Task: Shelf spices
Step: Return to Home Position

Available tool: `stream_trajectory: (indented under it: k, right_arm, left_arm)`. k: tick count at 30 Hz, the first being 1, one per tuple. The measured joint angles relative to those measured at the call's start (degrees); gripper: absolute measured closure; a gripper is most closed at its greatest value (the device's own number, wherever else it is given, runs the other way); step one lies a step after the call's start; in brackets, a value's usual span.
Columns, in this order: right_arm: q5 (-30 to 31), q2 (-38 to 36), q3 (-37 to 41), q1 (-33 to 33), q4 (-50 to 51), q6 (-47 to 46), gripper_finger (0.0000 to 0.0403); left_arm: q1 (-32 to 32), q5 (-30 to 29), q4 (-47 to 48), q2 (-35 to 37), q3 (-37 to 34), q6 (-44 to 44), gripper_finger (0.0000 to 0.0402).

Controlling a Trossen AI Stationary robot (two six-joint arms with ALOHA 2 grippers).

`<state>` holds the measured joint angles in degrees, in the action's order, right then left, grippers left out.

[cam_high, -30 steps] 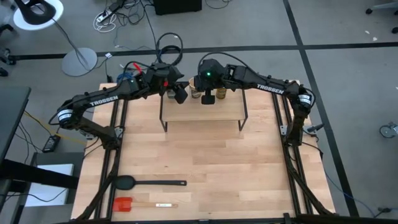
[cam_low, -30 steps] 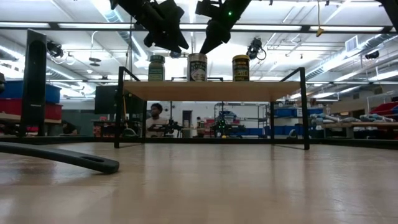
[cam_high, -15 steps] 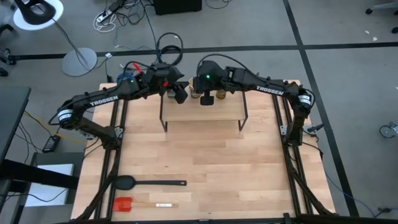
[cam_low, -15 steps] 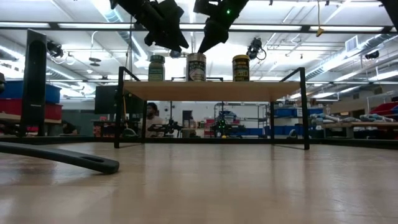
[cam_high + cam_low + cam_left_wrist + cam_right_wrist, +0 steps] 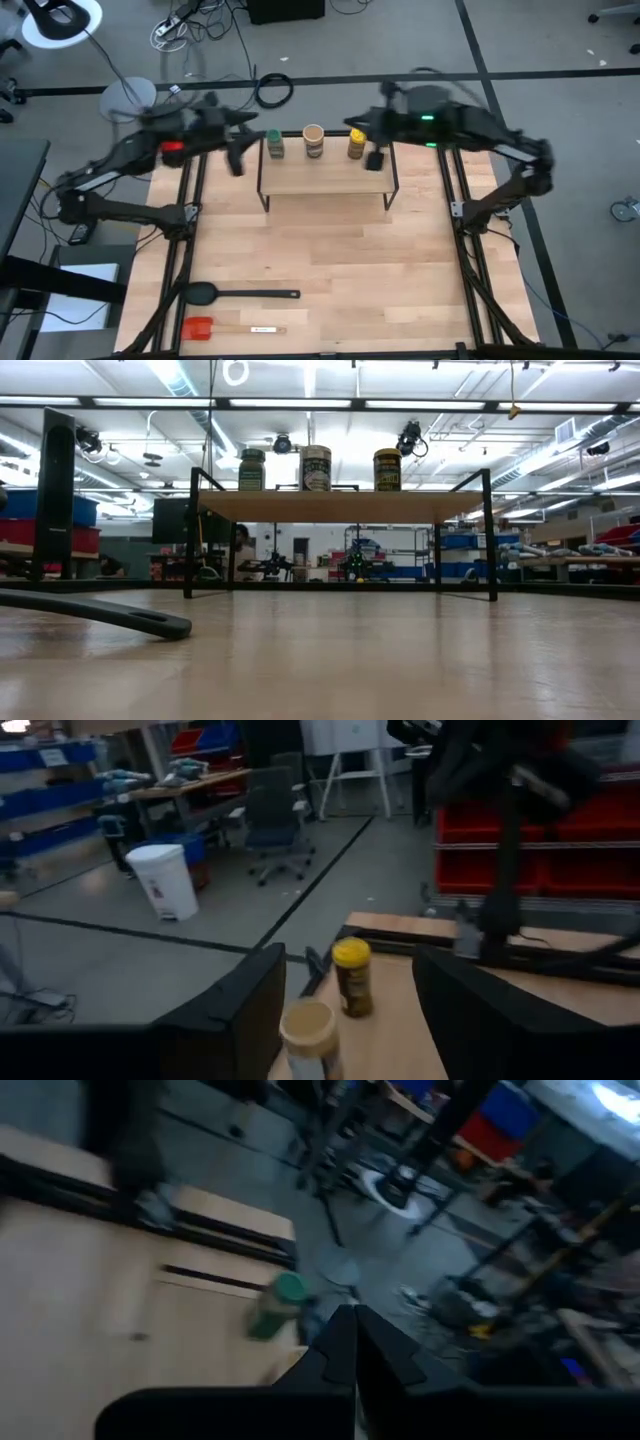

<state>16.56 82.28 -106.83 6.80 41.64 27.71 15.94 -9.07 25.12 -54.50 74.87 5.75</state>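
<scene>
Spices [image 5: 314, 141] upright in row on shelf [image 5: 325, 178] | lids green, tan, yellow

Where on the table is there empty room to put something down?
The big bare patch of table lies between the shelf and the black spoon. The shelf's front strip is bare too. Crowded: its back edge with three jars, and its ends, where the left gripper and right gripper hover.

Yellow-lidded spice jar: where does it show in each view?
High view: yellow-lidded jar at the shelf's right end.
Low view: yellow-lidded jar, rightmost of three on the shelf.
Left wrist view: yellow-lidded jar, beyond the tan-topped jar.
Right wrist view: not in it.
Landmark: the tan-topped jar, its neighbour wherever it shows.
</scene>
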Motion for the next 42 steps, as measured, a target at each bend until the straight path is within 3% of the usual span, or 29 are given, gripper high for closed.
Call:
stream_trajectory:
  k: [4,10,14,20,27,31,34,38,42]
  right_arm:
    - [-2.9,-6.6,0.0,-3.2,6.4,-4.8,0.0403]
    - [-3.3,-15.7,4.9,-10.2,8.6,-6.6,0.0403]
    - [-3.3,-24.4,17.3,-14.6,0.4,-8.1,0.0403]
    - [-0.5,-38.5,44.2,-19.8,-16.7,-11.3,0.0403]
    - [-3.7,-48.9,72.9,-22.2,-39.0,-17.0,0.0403]
    - [-11.1,-50.0,88.1,-22.1,-55.9,-20.0,0.0403]
    - [-11.6,-50.0,97.7,-21.7,-70.6,-21.2,0.0403]
    - [-11.7,-50.1,105.7,-20.1,-83.0,-20.3,0.0403]
    - [-11.8,-49.8,106.1,-18.0,-80.3,-20.5,0.0403]
  left_arm:
    - [-3.0,-0.1,5.6,7.9,-1.7,-0.5,0.0179]
    - [-5.4,0.0,3.8,21.2,-12.9,-1.7,0.0179]
    - [-5.7,2.3,-0.3,30.5,-24.0,-3.0,0.0179]
    - [-5.9,3.5,-8.3,39.8,-40.1,-7.4,0.0179]
    - [-5.9,9.3,-22.3,41.0,-53.9,-8.8,0.0179]
    - [-5.9,11.2,-31.8,40.7,-60.6,-7.7,0.0180]
    - [-5.9,11.2,-36.8,40.7,-64.2,-7.6,0.0188]
    - [-5.9,11.2,-37.1,40.7,-66.3,-7.8,0.0206]
    - [-5.9,10.7,-36.8,40.7,-67.7,-7.9,0.0227]
